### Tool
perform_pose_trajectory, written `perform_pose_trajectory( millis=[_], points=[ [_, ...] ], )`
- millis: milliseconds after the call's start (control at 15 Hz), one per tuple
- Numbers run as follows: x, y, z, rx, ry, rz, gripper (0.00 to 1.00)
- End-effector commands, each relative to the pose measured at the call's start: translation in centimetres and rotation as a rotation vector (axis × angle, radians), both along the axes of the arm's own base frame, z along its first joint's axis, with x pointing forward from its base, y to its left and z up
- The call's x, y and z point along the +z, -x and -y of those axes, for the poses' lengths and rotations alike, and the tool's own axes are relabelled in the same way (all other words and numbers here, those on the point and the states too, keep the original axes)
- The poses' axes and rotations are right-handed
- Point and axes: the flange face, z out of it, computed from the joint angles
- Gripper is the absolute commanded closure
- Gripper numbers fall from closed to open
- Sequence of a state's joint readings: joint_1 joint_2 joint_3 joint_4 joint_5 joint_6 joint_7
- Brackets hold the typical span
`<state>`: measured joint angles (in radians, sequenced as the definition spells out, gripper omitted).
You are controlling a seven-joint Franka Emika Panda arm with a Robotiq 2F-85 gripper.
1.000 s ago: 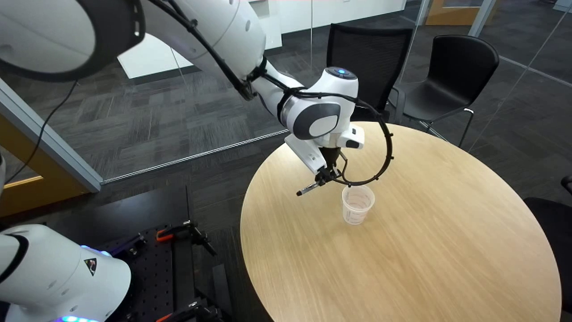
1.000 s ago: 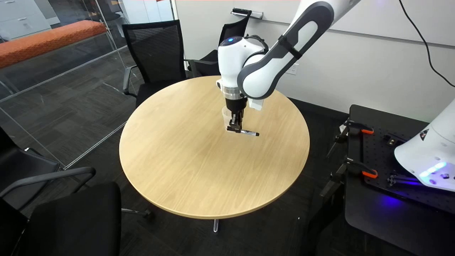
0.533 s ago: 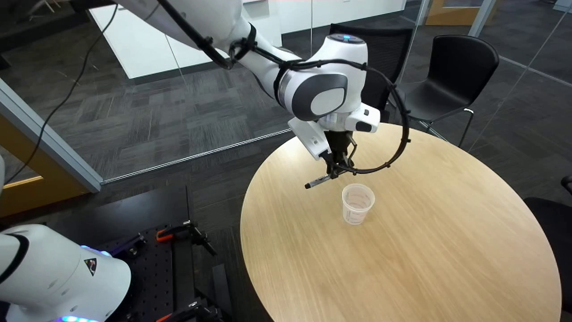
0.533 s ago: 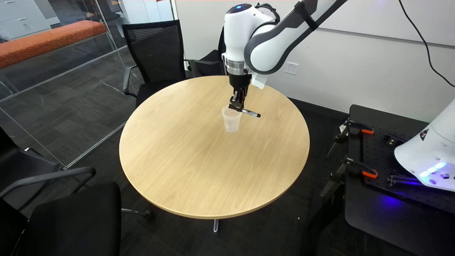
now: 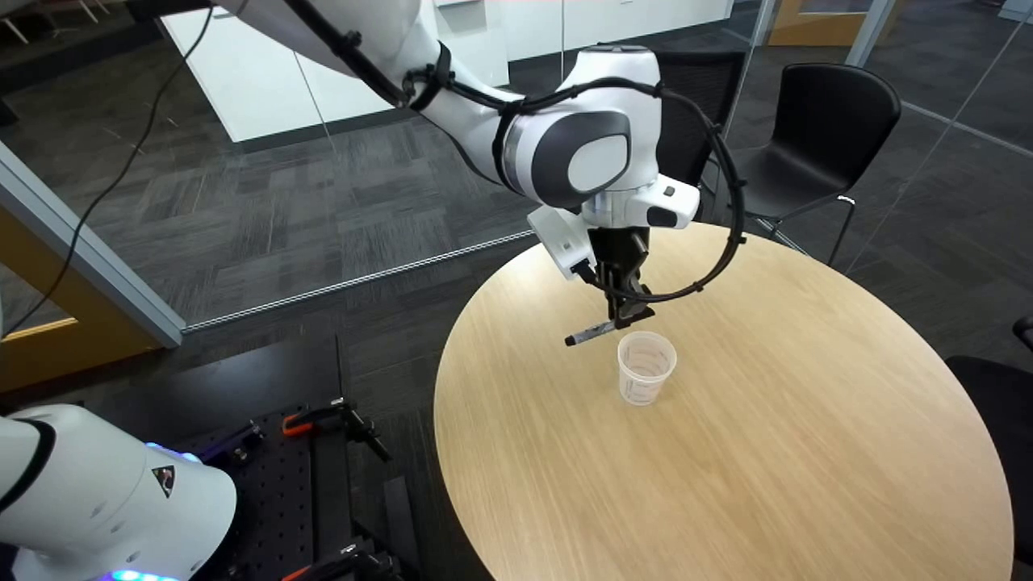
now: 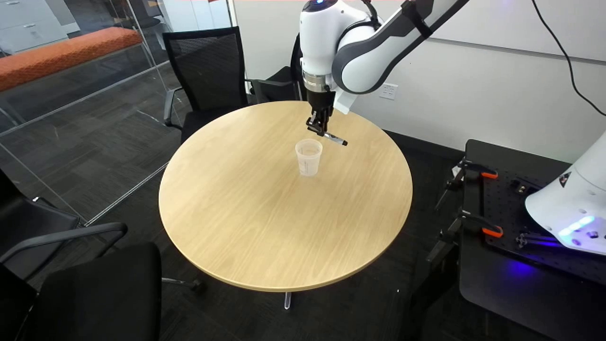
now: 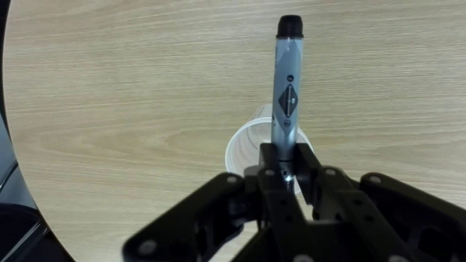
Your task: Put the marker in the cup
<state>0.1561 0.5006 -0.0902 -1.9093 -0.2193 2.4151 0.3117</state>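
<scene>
Diamond (image 7: 288, 100) on marker (image 7: 288, 62); clear only in wrist view

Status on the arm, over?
Black two-finger gripper: shut on slim grey black-ended marker, above round wood-grain table. White translucent plastic cup upright; marker held sideways, not yet inside. No obstruction visible.

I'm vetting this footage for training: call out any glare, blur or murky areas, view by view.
Wrist view: the fingers look soft and nearly black, the marker sharper; in an exterior view, a pale sheen lightens part of the round table; in an exterior view, the blue base light glares, and a blue glow tints the black side table.
</scene>
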Motion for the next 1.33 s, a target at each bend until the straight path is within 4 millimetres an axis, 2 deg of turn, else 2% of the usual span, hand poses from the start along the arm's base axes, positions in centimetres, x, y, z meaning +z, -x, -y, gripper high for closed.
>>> perform_pose_trajectory(
  millis=[0,67,333,733,1000,1267],
  points=[
    [0.0,0.0,0.0,0.0,0.0,-0.001,0.81],
    [-0.1,-0.1,0.0,-0.023,0.02,0.009,0.95],
    [-0.1,-0.3,-0.1,-0.176,0.178,0.127,0.95],
    [-1.0,0.0,-1.9,-0.36,0.381,0.321,0.95],
    [-1.9,0.2,-2.8,-0.482,0.452,0.489,0.95],
    [-2.7,0.2,-2.8,-0.575,0.481,0.644,0.95]
  ],
)
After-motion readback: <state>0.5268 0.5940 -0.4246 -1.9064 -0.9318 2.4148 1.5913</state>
